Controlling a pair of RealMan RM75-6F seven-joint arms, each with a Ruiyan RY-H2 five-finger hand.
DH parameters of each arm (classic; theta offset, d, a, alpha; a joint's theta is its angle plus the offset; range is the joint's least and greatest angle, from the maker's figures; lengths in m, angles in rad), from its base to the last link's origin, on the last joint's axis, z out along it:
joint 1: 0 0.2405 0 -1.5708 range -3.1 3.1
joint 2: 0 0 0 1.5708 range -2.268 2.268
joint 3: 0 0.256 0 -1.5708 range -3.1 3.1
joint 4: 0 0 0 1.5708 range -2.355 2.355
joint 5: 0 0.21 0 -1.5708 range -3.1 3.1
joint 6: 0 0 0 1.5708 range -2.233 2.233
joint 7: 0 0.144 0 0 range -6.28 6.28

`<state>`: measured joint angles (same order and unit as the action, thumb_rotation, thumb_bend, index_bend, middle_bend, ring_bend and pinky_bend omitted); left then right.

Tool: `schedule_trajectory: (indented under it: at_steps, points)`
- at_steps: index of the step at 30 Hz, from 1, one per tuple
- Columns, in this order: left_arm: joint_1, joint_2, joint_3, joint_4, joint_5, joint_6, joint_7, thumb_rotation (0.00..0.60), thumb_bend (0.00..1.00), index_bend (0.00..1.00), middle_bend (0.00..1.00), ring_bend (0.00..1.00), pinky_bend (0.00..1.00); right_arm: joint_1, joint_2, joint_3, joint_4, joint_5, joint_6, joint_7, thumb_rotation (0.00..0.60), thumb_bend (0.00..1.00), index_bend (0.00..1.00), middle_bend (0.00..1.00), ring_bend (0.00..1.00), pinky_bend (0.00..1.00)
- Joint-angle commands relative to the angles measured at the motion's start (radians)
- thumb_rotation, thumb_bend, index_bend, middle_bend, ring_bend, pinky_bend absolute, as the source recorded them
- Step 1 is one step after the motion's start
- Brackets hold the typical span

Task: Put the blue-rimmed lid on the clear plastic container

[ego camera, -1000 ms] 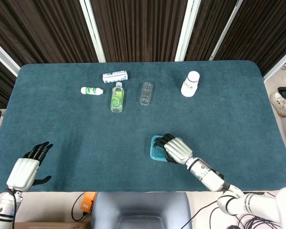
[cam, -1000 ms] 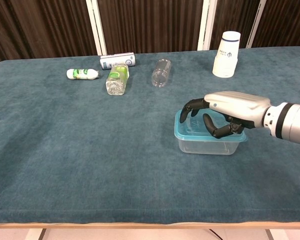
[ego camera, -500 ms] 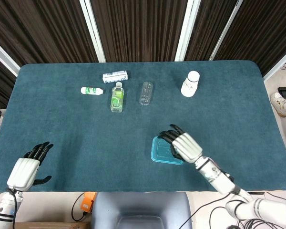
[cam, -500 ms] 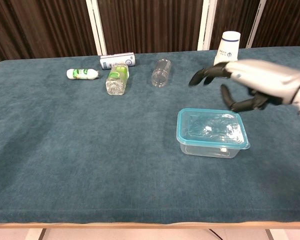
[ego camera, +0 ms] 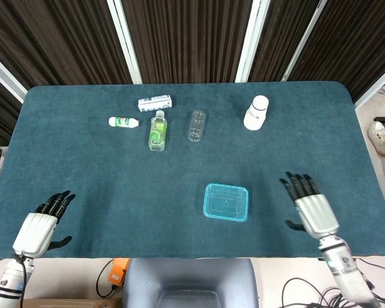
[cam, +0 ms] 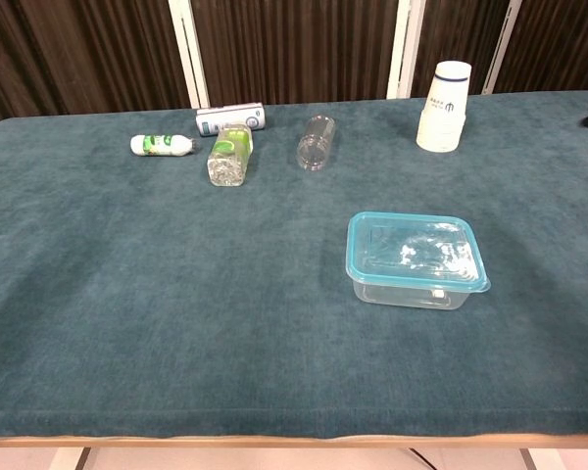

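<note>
Table, both hands flat, fingers spread

My head camera looks almost straight down from high above the dark teal cloth-covered table, far enough back to take in all its edges, the dark slatted curtains beyond it, and both my hands at the near edge. My chest camera sits low at the near edge, looks down at a slant across the tabletop toward those curtains, and stands much closer. Both views share the clear plastic container with its blue-rimmed lid and the far row of bottles.
</note>
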<state>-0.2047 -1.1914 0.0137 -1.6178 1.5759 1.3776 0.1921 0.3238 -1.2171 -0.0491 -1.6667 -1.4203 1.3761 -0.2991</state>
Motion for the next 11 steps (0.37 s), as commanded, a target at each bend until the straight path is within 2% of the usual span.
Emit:
schedule_trajectory:
  at_steps: [1,11]
  points:
    - [0.000,-0.010,0.001,0.005,0.003,0.000,0.017,0.600,0.42,0.11,0.08,0.11,0.34,-0.070,0.013,-0.008,0.053,0.001,0.059,0.088,0.600,0.27,0.00,0.00,0.00,0.00]
    - [0.001,-0.022,0.002,0.009,0.009,0.006,0.035,0.600,0.42,0.11,0.08,0.11,0.34,-0.101,0.023,0.000,0.043,-0.021,0.051,0.117,0.600,0.27,0.00,0.00,0.00,0.00]
